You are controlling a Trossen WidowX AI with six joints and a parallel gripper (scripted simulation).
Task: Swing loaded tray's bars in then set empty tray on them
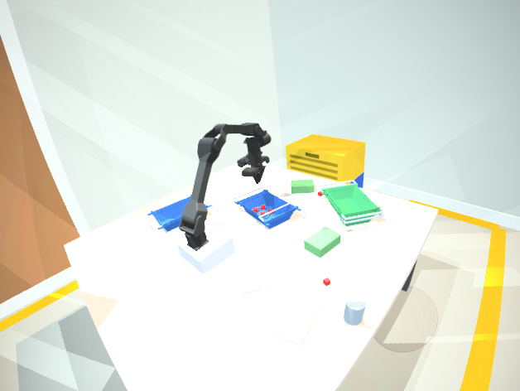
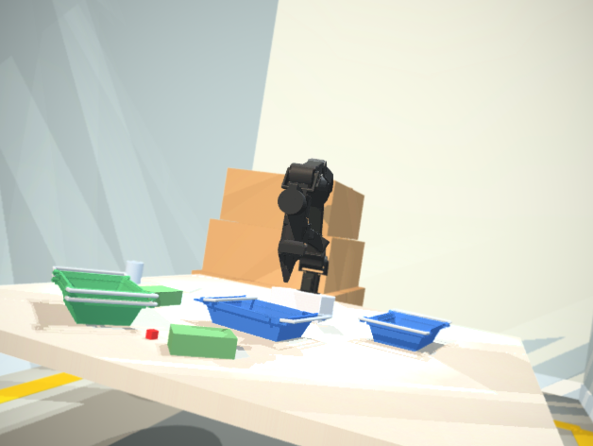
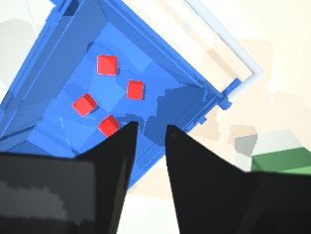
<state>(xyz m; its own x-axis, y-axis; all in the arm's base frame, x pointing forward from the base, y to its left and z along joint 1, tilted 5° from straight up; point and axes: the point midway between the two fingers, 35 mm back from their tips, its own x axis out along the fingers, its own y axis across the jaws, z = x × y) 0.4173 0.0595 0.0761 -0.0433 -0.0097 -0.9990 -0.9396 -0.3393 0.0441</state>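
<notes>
The loaded blue tray [image 1: 284, 219] [image 2: 244, 319] [image 3: 163, 64] holds several red blocks [image 1: 262, 207] [image 3: 107, 64]. Its bar [image 1: 275, 211] [image 2: 229, 299] at the end nearer the green tray lies in across the top. Its other bar [image 1: 248, 194] [image 2: 304, 319] [image 3: 228, 40] is swung out beyond the opposite end. The empty blue tray [image 1: 174, 213] [image 2: 401, 335] stands apart, partly behind the arm in the top view. My gripper [image 1: 257, 181] [image 2: 286, 279] [image 3: 152, 130] is slightly open, with nothing between its fingers, and hangs above the loaded tray, pointing down.
A green tray stack [image 1: 350, 200] [image 2: 103, 314] has wire bars. Green blocks [image 1: 322, 242] [image 1: 302, 185] [image 2: 201, 342] stand nearby. Loose red cubes [image 1: 326, 282] [image 1: 320, 193] [image 2: 151, 334] and a grey cup [image 1: 353, 314] [image 2: 135, 271] are on the table. A yellow cabinet [image 1: 325, 155] stands behind.
</notes>
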